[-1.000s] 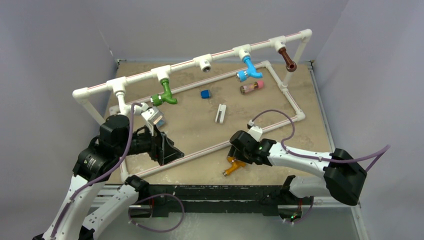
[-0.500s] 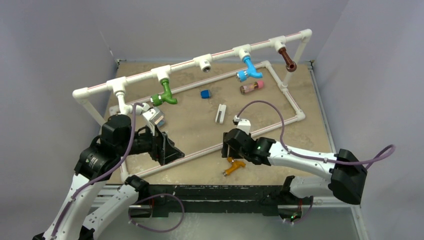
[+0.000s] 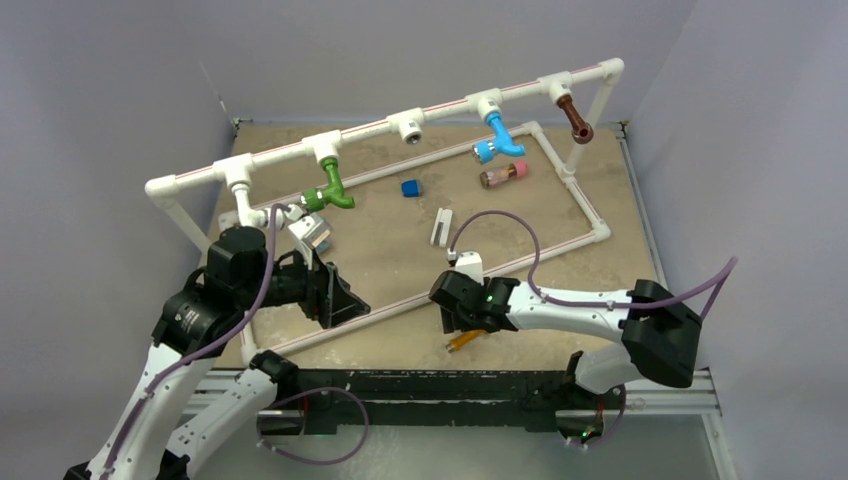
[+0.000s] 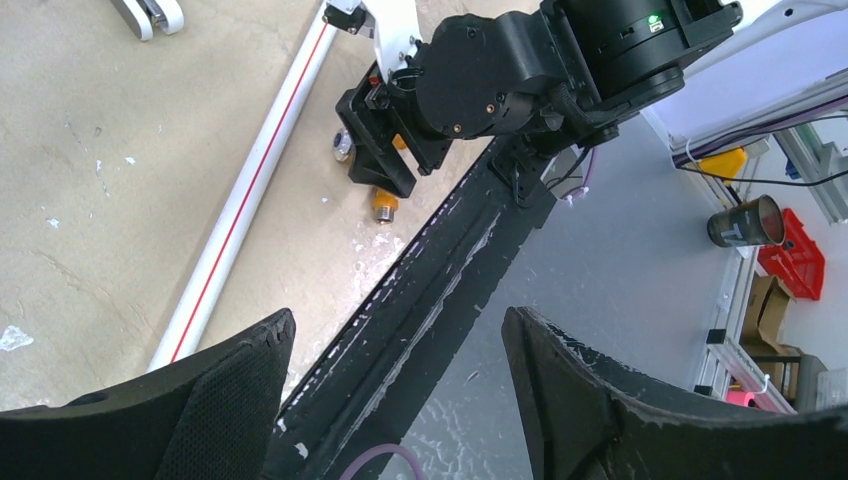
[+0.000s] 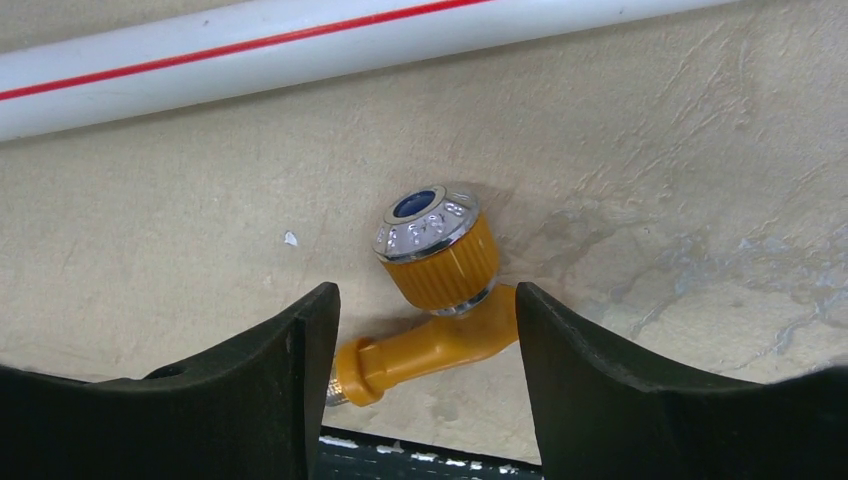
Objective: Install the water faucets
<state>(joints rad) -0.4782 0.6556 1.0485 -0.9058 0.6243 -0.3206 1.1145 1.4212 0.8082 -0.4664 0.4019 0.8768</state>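
Observation:
An orange water faucet [image 3: 463,340] [image 5: 440,300] lies flat on the table near the front edge, nozzle cap up. My right gripper [image 3: 461,322] [image 5: 425,292] is low over it and open, one finger on each side of the faucet's body, very close to both ends. The green [image 3: 328,192], blue [image 3: 497,138] and brown [image 3: 573,118] faucets hang from tees on the raised white pipe rail [image 3: 360,135]. My left gripper [image 3: 340,298] [image 4: 398,315] is open and empty at the front left, over the table's edge. The left wrist view also shows the orange faucet [image 4: 383,205].
The white pipe frame's lower rail [image 5: 300,50] runs just behind the orange faucet. On the table lie a small blue block [image 3: 410,187], a clear cylinder with a pink end [image 3: 503,174] and a white clip [image 3: 441,226]. A black front rail [image 4: 430,290] borders the table.
My right arm swung left and its gripper turned over the orange faucet, covering more of it in the top view. The faucet stayed on the table. The left arm barely moved.

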